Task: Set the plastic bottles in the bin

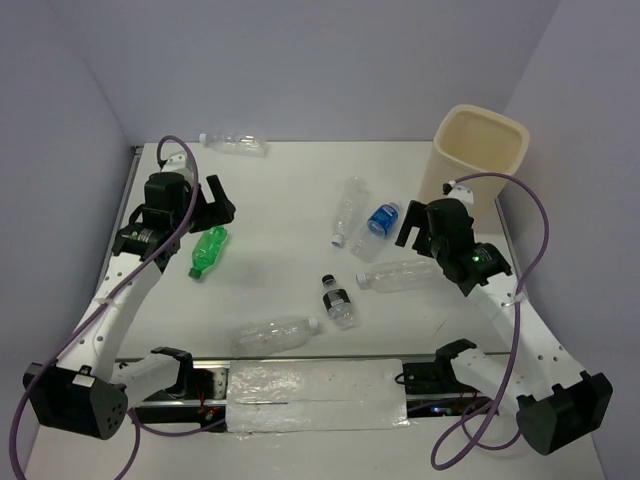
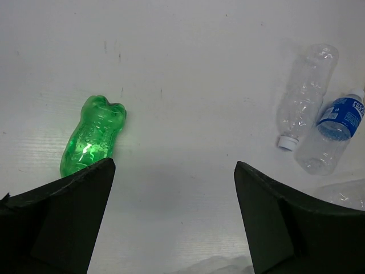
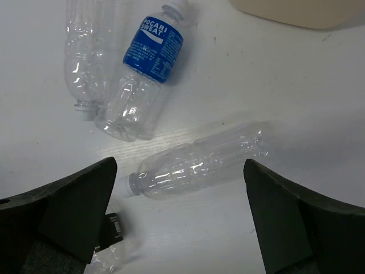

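Observation:
The cream bin (image 1: pixel 481 152) stands at the far right. Several bottles lie on the white table: a green one (image 1: pixel 208 250), a clear one (image 1: pixel 349 209), a blue-labelled one (image 1: pixel 381 222), a clear one (image 1: pixel 398 275), a short dark-capped one (image 1: pixel 338 298), a clear one (image 1: pixel 275 334) near the front, and a clear one (image 1: pixel 233 143) at the back wall. My left gripper (image 1: pixel 205 213) is open and empty high above the table near the green bottle (image 2: pixel 93 135). My right gripper (image 1: pixel 420 228) is open and empty over the clear bottle (image 3: pixel 197 159), beside the blue-labelled bottle (image 3: pixel 141 77).
Grey walls close the table on three sides. A crinkled clear plastic sheet (image 1: pixel 315 393) lies at the near edge between the arm bases. The bin's base (image 3: pixel 296 10) shows at the top of the right wrist view.

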You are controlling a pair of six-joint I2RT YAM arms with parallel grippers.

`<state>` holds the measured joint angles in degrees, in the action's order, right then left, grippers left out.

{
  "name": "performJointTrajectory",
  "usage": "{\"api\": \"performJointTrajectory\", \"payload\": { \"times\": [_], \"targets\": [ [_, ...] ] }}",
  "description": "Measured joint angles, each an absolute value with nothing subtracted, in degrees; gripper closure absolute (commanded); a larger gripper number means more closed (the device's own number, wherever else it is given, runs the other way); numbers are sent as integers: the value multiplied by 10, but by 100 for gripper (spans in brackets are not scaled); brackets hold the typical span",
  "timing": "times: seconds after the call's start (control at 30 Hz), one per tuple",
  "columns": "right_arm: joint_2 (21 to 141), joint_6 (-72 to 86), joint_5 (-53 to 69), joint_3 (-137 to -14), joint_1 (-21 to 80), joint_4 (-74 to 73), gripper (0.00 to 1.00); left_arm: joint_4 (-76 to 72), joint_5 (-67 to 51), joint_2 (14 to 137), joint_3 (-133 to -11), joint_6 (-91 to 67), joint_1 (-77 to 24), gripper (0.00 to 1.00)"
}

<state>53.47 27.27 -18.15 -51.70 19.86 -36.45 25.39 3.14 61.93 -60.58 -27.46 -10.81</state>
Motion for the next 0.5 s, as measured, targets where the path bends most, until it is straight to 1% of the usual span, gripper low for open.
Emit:
{"api": "performJointTrajectory", "payload": {
  "times": [0.13,0.4,0.5],
  "targets": [
    [539,287,-187,-512,199,-362,0,255,29,628,-606,-275,-108,1],
    [546,371,-201,-490,198,-383,0,255,27,630,-606,-275,-108,1],
    [522,403,-191,-465,198,-383,2,255,25,630,-606,-275,-108,1]
  ]
}}
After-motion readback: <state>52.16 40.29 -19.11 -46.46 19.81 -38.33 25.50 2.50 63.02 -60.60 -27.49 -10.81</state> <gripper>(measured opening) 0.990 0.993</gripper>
